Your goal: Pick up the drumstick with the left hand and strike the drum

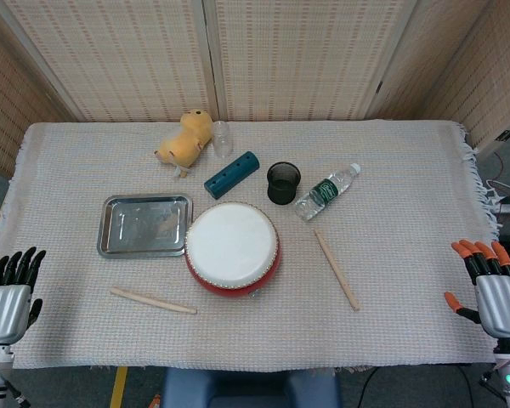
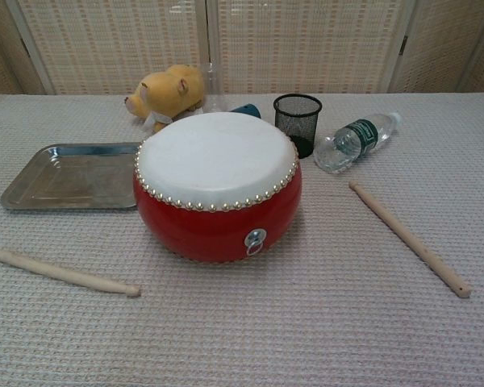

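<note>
A red drum (image 1: 232,249) (image 2: 216,185) with a white skin stands in the middle of the cloth-covered table. One wooden drumstick (image 1: 153,300) (image 2: 63,272) lies flat in front of it to the left. A second drumstick (image 1: 336,269) (image 2: 408,237) lies to its right. My left hand (image 1: 11,293) hangs at the table's left front corner, fingers apart, holding nothing, well left of the near drumstick. At the right front corner my right hand (image 1: 489,289) is open too, with orange fingertips. Neither hand shows in the chest view.
A steel tray (image 1: 144,224) (image 2: 71,175) sits left of the drum. Behind the drum are a yellow plush toy (image 1: 187,138) (image 2: 166,92), a clear glass (image 1: 222,136), a teal block (image 1: 231,174), a black mesh cup (image 1: 283,183) (image 2: 297,117) and a lying water bottle (image 1: 325,191) (image 2: 355,140).
</note>
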